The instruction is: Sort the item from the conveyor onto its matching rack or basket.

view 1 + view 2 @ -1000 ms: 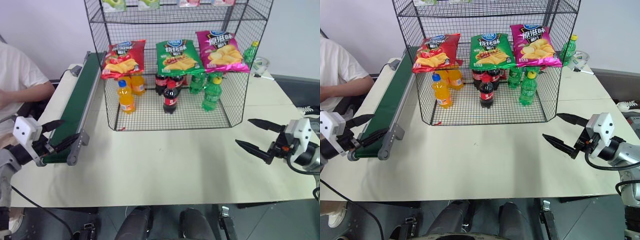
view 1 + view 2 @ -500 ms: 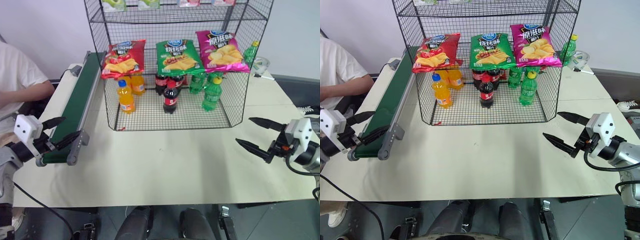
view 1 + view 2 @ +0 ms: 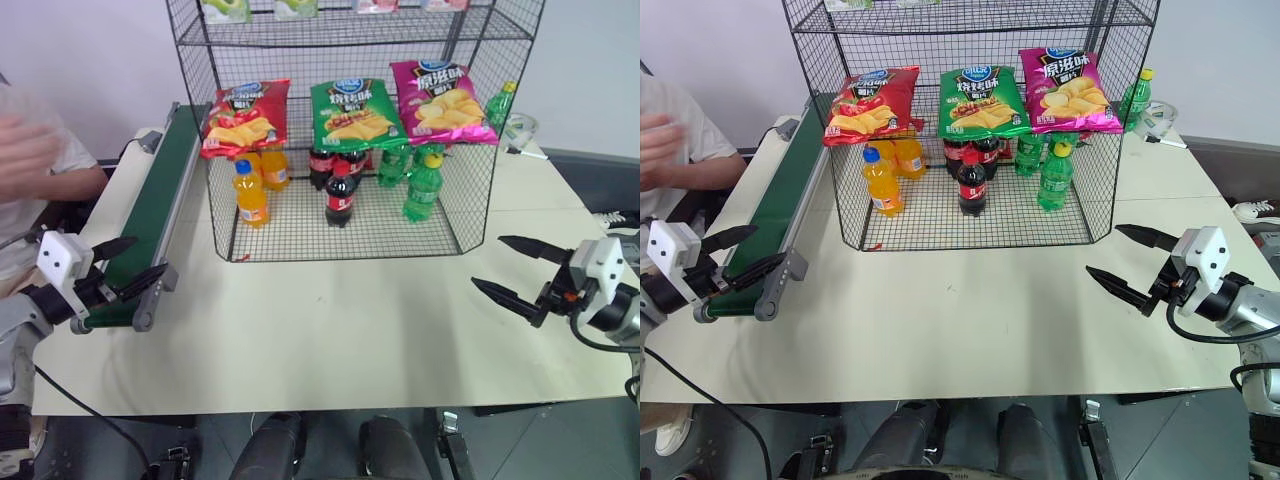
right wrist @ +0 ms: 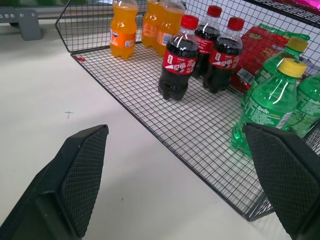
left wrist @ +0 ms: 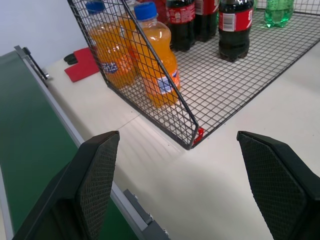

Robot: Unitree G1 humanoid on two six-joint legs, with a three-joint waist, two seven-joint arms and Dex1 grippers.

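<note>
So right now both grippers are just parked with their fingers spread wide and nothing in them — the left gripper (image 3: 118,268) sits at the near end of the conveyor (image 3: 150,222), the right gripper (image 3: 520,270) hovers over the bare table (image 3: 330,320) well off to the other side. The conveyor looks empty along the stretch I can see, and a red chip bag (image 3: 245,118) is already hanging on the front of the wire rack (image 3: 350,130), next to the green chip bag (image 3: 356,113) and the magenta chip bag (image 3: 440,102). My guess is we're either done or waiting for the next item. What could go wrong from here: a person's hand (image 3: 25,165) is up near the far-left side of the belt, so any quick swing of the left arm toward the conveyor risks a bump. Also the left fingers are really close to the belt's grey frame and end roller — if it dips to grab something it could snag the frame instead. And a crinkly bag can slip out of a two-finger pinch, or get shoved into the orange soda bottles (image 3: 252,190) below when reaching for the rack.
</note>
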